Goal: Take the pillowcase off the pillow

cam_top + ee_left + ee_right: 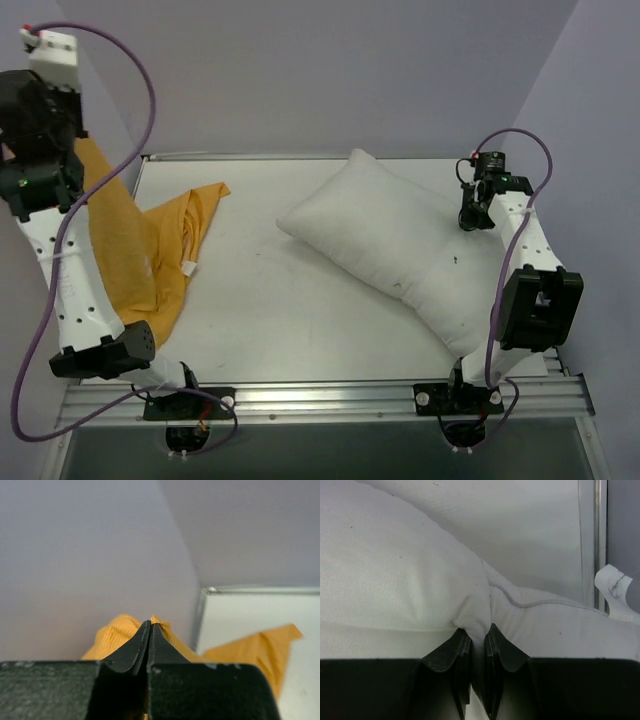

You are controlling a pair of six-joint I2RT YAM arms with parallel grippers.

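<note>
1. Left gripper (151,624): the fingers are pressed together, pinching a fold of the pillowcase (150,255). The gripper is raised high, and the table (260,310) lies below it and off to its right.
2. Pillowcase: the orange cloth hangs straight down from the left gripper. Its lower part lies crumpled on the table, below and to the right of the fingers.
3. Right gripper (479,630): the fingers are nearly closed, pinching a fold of the pillow (400,240) just beside a seam. The white bulk lies ahead of the fingers and on both sides of them.
4. Separation: pillowcase and pillow lie well apart, and no orange cloth touches the pillow.
5. Step in hand (judgement): stripping looks complete, and only set-down and release are left.
6. Next move (judgement): lower the left gripper toward the table and part its fingers so the cloth drops clear. Then part the right fingers to free the pillow fold.
</note>
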